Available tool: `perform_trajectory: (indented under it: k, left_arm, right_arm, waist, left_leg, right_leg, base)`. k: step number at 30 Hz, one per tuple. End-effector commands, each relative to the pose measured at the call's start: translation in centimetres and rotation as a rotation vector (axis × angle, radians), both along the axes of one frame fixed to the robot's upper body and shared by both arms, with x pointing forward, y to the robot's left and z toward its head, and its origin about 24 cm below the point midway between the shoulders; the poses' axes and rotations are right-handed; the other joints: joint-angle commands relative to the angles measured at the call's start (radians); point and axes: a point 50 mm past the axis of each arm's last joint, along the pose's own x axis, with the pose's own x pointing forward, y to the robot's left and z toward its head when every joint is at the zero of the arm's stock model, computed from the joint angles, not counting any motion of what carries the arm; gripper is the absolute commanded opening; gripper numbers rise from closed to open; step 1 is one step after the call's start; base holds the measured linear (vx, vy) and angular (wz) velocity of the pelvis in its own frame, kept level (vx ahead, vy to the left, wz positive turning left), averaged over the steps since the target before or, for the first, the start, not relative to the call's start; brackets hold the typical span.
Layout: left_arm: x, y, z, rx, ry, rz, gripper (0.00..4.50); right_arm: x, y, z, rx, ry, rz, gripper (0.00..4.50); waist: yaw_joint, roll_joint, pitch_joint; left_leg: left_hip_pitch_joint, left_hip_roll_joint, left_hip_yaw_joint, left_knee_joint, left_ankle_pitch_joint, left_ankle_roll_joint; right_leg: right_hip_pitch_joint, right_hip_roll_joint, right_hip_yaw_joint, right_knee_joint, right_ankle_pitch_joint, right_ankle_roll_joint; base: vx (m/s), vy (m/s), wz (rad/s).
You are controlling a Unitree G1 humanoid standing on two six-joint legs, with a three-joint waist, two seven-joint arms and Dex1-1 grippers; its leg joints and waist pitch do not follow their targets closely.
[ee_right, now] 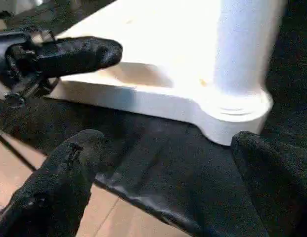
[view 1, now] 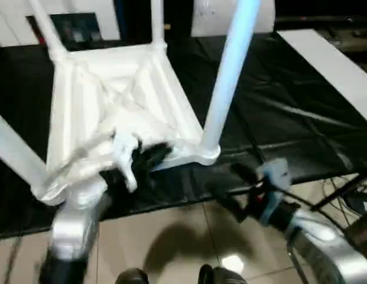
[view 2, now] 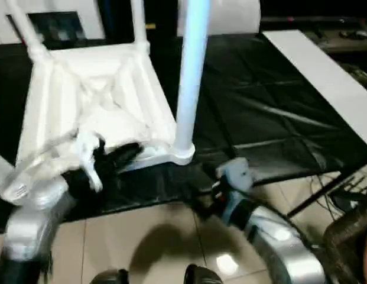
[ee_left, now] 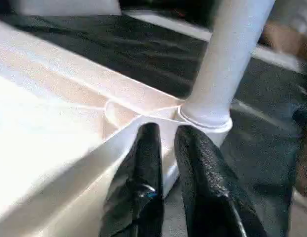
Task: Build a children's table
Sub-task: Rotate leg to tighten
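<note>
Black sheet (view 1: 278, 118) under upturned table (view 1: 112, 106); right wrist: right hand (ee_right: 163, 182) agape

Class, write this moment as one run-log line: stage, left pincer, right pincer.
stage: table top upside down on black cover, legs in sockets | left pincer: at near rim, holding nothing | right pincer: open by corner leg

A: Where did the head pair look from?
B: From above, downward, at the table (view 1: 121, 112).
A: And the wrist cameras?
B: Close in; both shared its near corner leg (ee_right: 244, 47).
</note>
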Motion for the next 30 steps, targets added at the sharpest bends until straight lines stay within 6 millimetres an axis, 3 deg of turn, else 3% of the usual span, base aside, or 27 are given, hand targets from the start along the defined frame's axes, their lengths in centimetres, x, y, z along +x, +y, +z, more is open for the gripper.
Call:
perform_trajectory:
  k: [1, 2, 3, 4, 5, 6, 7, 8, 9, 10, 11, 12, 13, 14, 15, 16, 18, 20, 21, 22, 25, 28, 30]
  left_arm:
    - [-0.5, 0.1, 0.8, 0.015, -0.030, 0.113, 0.67]
    - [-1.0, -0.1, 0.6, 0.003, -0.012, 0.178, 0.67]
    - [-1.4, -0.2, 0.7, -0.005, -0.013, 0.216, 0.67]
    - [-1.7, -0.3, 0.8, -0.010, -0.010, 0.241, 0.67]
    - [-2.2, -0.4, 0.7, 0.002, -0.003, 0.261, 0.67]
    - [-2.3, -0.4, 0.7, 0.006, -0.002, 0.267, 0.67]
    - [-2.5, -0.3, 0.6, 0.014, 0.002, 0.282, 0.67]
    - [-2.9, -0.1, 0.5, 0.027, 0.004, 0.297, 0.67]
    - [-3.3, 0.2, 0.5, 0.042, -0.004, 0.318, 0.84]
    - [-4.1, 0.5, 0.6, 0.034, -0.011, 0.347, 1.02]
    - [-4.5, 0.7, 0.6, 0.023, 0.007, 0.359, 1.02]
    - [-4.7, 0.9, 0.5, 0.017, 0.019, 0.367, 1.05]
    - [-5.0, 1.1, 0.5, 0.024, 0.021, 0.388, 1.14]
    - [-5.2, 1.4, 0.4, 0.029, 0.027, 0.411, 1.28]
    - [-5.5, 1.5, 0.4, 0.036, 0.029, 0.436, 1.28]
    - [-5.5, 1.5, 0.4, 0.036, 0.029, 0.436, 1.40]
    - [-5.9, 1.9, 0.3, 0.048, 0.048, 0.498, 1.48]
    - [-6.1, 2.3, 0.4, 0.046, 0.037, 0.549, 1.48]
    - [-6.1, 2.5, 0.5, 0.048, 0.033, 0.562, 1.48]
    - [-6.1, 2.7, 0.5, 0.055, 0.031, 0.574, 1.48]
    - [-6.1, 2.9, 0.2, 0.087, 0.042, 0.570, 1.48]
    - [-6.1, 2.9, 0.2, 0.094, 0.041, 0.558, 1.48]
    - [-6.1, 2.8, 0.1, 0.105, 0.045, 0.551, 1.48]
  right_arm:
    - [0.1, 0.3, 0.2, -0.018, -0.008, -0.009, 4.50]
    - [0.3, 0.4, 0.2, -0.019, -0.006, -0.015, 4.50]
    - [0.5, 0.5, 0.2, -0.020, -0.004, -0.017, 4.50]
    - [0.5, 0.5, 0.1, -0.021, -0.001, -0.018, 4.50]
    - [0.5, 0.7, 0.1, -0.012, 0.001, -0.003, 4.50]
    - [0.5, 0.7, 0.1, -0.010, 0.001, 0.003, 4.50]
    - [0.5, 0.7, 0.0, -0.004, 0.004, 0.004, 4.50]
    - [0.4, 0.8, 0.0, 0.008, 0.001, 0.019, 4.50]
    - [0.4, 0.8, 0.0, 0.021, -0.006, 0.036, 4.50]
    - [0.5, 0.8, 0.1, 0.018, -0.037, 0.037, 4.50]
    - [0.7, 0.8, 0.1, 0.012, -0.045, 0.029, 4.50]
    - [0.7, 0.8, 0.0, 0.037, -0.014, 0.035, 4.50]
    - [0.8, 0.8, 0.0, 0.038, -0.017, 0.033, 4.50]
    - [0.9, 0.8, 0.0, 0.048, -0.012, 0.026, 4.50]
    - [0.9, 0.9, 0.1, 0.055, -0.011, 0.021, 4.50]
    - [0.9, 0.9, 0.1, 0.055, -0.011, 0.021, 4.50]
    - [1.0, 1.1, 0.1, 0.053, -0.021, 0.025, 4.50]
    - [0.9, 1.3, 0.1, 0.066, -0.028, 0.045, 4.50]
    - [0.8, 1.3, 0.1, 0.068, -0.030, 0.048, 4.50]
    - [0.8, 1.3, 0.0, 0.071, -0.031, 0.050, 4.50]
    - [1.1, 1.2, -0.3, 0.061, -0.012, 0.029, 4.50]
    - [1.3, 1.2, -0.5, 0.040, 0.000, 0.028, 4.50]
    - [1.3, 1.3, -0.5, 0.038, -0.007, 0.040, 4.50]
  waist:
    - [-0.001, 0.030, -0.065]
    - [-0.014, 0.039, -0.056]
    - [-0.023, 0.039, -0.049]
    - [-0.024, 0.029, -0.043]
    - [-0.015, 0.021, -0.039]
    - [0.009, -0.024, -0.034]
    - [0.003, -0.020, -0.035]
    - [0.023, -0.028, -0.032]
    - [0.057, -0.040, -0.048]
    - [0.068, -0.043, -0.057]
    - [0.067, -0.040, -0.053]
    - [0.063, -0.016, -0.053]
    - [0.042, -0.009, -0.047]
    - [0.034, -0.004, -0.048]
    - [0.025, 0.000, -0.053]
    - [0.022, 0.004, -0.051]
    - [0.007, 0.003, -0.039]
    - [-0.006, -0.007, -0.036]
    - [-0.012, -0.005, -0.038]
    - [-0.021, -0.012, -0.036]
    - [-0.030, -0.010, -0.032]
    - [-0.051, -0.006, -0.028]
    - [-0.055, -0.003, -0.026]
  left_leg:
    - [-0.020, 0.048, -0.053, -0.077, -0.220, 0.176]
    - [-0.029, 0.079, -0.103, -0.102, -0.337, 0.154]
    - [-0.024, 0.116, -0.163, -0.142, -0.478, 0.143]
    - [-0.019, 0.093, -0.175, -0.141, -0.558, 0.119]
    - [-0.029, 0.063, -0.161, -0.124, -0.572, 0.093]
    - [-0.008, -0.042, -0.080, -0.015, -0.424, 0.028]
    - [0.089, -0.042, -0.023, 0.084, -0.286, 0.011]
    - [0.024, -0.041, -0.014, 0.087, -0.118, 0.038]
    - [0.001, -0.015, -0.017, 0.051, -0.118, 0.086]
    - [0.017, 0.003, -0.017, 0.021, -0.111, 0.115]
    - [0.009, 0.008, -0.016, 0.006, -0.097, 0.132]
    - [0.022, 0.025, -0.006, -0.024, -0.082, 0.145]
    - [0.038, 0.043, -0.003, -0.048, -0.166, 0.143]
    - [0.046, 0.048, -0.002, -0.052, -0.232, 0.128]
    - [0.065, 0.067, -0.007, -0.060, -0.341, 0.075]
    - [0.067, 0.073, -0.010, -0.069, -0.392, 0.046]
    - [0.069, 0.062, -0.012, -0.081, -0.567, -0.020]
    - [0.067, 0.048, -0.015, -0.076, -0.597, -0.020]
    - [0.060, 0.046, -0.020, -0.076, -0.586, -0.016]
    - [0.050, 0.045, -0.023, -0.080, -0.571, -0.011]
    - [0.058, 0.040, -0.026, -0.073, -0.591, -0.010]
    - [0.060, 0.047, -0.037, -0.082, -0.676, -0.015]
    - [0.065, 0.048, -0.037, -0.085, -0.706, -0.016]
  right_leg:
    - [0.079, -0.059, 0.015, -0.059, -0.287, -0.159]
    - [0.087, -0.042, -0.002, -0.030, -0.297, -0.157]
    - [0.088, -0.026, 0.010, 0.030, -0.291, -0.148]
    - [0.078, -0.029, 0.040, 0.041, -0.295, -0.168]
    - [0.077, -0.045, 0.054, 0.020, -0.327, -0.185]
    - [0.050, -0.131, 0.054, -0.108, -0.711, -0.122]
    - [-0.024, -0.150, 0.084, -0.189, -0.922, -0.073]
    - [0.048, -0.173, 0.112, -0.183, -1.073, 0.030]
    - [0.091, -0.196, 0.177, -0.147, -0.983, 0.057]
    - [0.090, -0.176, 0.174, -0.116, -0.824, -0.013]
    - [0.095, -0.164, 0.162, -0.110, -0.754, -0.049]
    - [0.079, -0.133, 0.133, -0.101, -0.621, -0.126]
    - [0.059, -0.082, 0.097, -0.082, -0.533, -0.163]
    - [0.052, -0.068, 0.090, -0.077, -0.514, -0.160]
    - [0.045, -0.054, 0.089, -0.068, -0.443, -0.144]
    - [0.046, -0.050, 0.090, -0.067, -0.412, -0.131]
    - [0.050, -0.058, 0.092, -0.079, -0.452, -0.077]
    - [0.052, -0.067, 0.087, -0.101, -0.562, -0.029]
    - [0.059, -0.072, 0.083, -0.106, -0.596, -0.006]
    - [0.064, -0.075, 0.083, -0.110, -0.610, 0.006]
    - [0.054, -0.078, 0.075, -0.124, -0.674, 0.024]
    - [0.064, -0.070, 0.048, -0.130, -0.669, 0.037]
    - [0.061, -0.069, 0.045, -0.130, -0.664, 0.039]
  base:
    - [-0.031, -0.050, 0.56]
    - [-0.031, -0.050, 0.56]
    - [-0.041, -0.074, 0.50]
    - [-0.028, -0.111, 0.64]
    - [-0.028, -0.111, 0.64]
    - [-0.056, -0.119, 0.72]
    - [-0.011, -0.087, 0.25]
    - [-0.011, -0.087, 0.25]
    - [0.000, 0.000, 0.00]
    - [0.000, 0.000, 0.00]
    - [0.000, 0.000, 0.00]
    - [0.000, 0.000, 0.00]
    - [-0.036, 0.057, 0.09]
    - [-0.036, 0.057, 0.09]
    - [-0.023, 0.068, 0.12]
    - [-0.028, 0.065, 0.11]
    - [-0.035, 0.061, 0.08]
    - [0.000, 0.000, 0.00]
    - [0.000, 0.000, 0.00]
    - [0.000, 0.000, 0.00]
    - [0.000, 0.000, 0.00]
    - [0.000, 0.000, 0.00]
    - [0.000, 0.000, 0.00]
